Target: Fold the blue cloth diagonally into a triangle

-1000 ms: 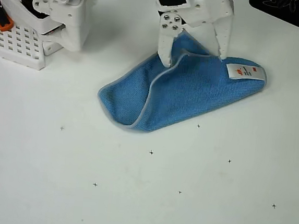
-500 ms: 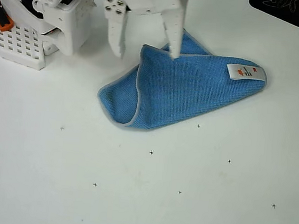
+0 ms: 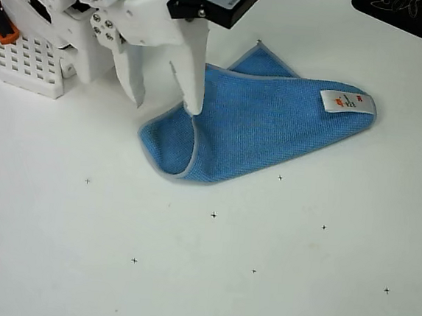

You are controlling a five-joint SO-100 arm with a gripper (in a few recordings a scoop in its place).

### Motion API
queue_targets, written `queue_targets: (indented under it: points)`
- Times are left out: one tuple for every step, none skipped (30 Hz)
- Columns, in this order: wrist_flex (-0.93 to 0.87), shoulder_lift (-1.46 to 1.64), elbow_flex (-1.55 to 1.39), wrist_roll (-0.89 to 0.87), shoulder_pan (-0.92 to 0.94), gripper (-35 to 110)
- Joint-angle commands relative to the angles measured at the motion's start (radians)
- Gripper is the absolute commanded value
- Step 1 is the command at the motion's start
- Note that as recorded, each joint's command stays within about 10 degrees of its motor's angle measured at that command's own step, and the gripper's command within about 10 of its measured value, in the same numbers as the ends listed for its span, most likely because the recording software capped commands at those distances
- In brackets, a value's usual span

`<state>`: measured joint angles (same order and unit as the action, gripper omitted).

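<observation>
The blue cloth lies folded over on the white table, its white tag at the right end and a grey-edged corner poking out at the top. My white gripper hangs open over the cloth's left end. One fingertip touches or hovers at the folded edge, and the other fingertip is over bare table left of the cloth. Nothing is held between the fingers.
The arm's white base with a perforated block and an orange part stands at the top left. A dark object sits at the top right corner. Small black cross marks dot the table below the cloth.
The gripper has swept left and down along the cloth's upper edge, from near the tag side to the left end. The top flap now lies flatter, further left.
</observation>
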<state>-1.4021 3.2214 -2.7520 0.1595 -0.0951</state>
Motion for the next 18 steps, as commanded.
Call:
queue_targets:
  points:
    - [-0.02, 0.084, -0.038, 0.003, 0.025, 39]
    - [-0.02, 0.084, -0.044, 0.003, 0.025, 39]
    - [-0.02, 0.084, -0.048, 0.002, 0.029, 39]
    - [-0.02, 0.084, -0.054, 0.002, 0.038, 39]
    - [-0.02, 0.084, -0.061, 0.0, 0.048, 39]
    - [-0.02, 0.084, -0.069, -0.002, 0.06, 39]
    - [-0.017, 0.084, -0.078, -0.005, 0.069, 39]
    - [-0.015, 0.084, -0.091, -0.014, 0.072, 39]
    - [-0.015, 0.084, -0.103, -0.028, 0.072, 39]
    - [-0.015, 0.084, -0.114, -0.032, 0.074, 39]
    - [-0.015, 0.084, -0.124, -0.034, 0.078, 39]
    - [-0.015, 0.084, -0.13, -0.037, 0.083, 39]
    - [-0.015, 0.084, -0.132, -0.037, 0.086, 39]
    - [-0.015, 0.084, -0.135, -0.035, 0.092, 39]
    - [-0.015, 0.084, -0.14, -0.035, 0.1, 39]
    - [-0.015, 0.084, -0.147, -0.031, 0.104, 39]
    - [-0.015, 0.084, -0.156, -0.025, 0.107, 39]
    - [-0.015, 0.083, -0.169, -0.025, 0.11, 39]
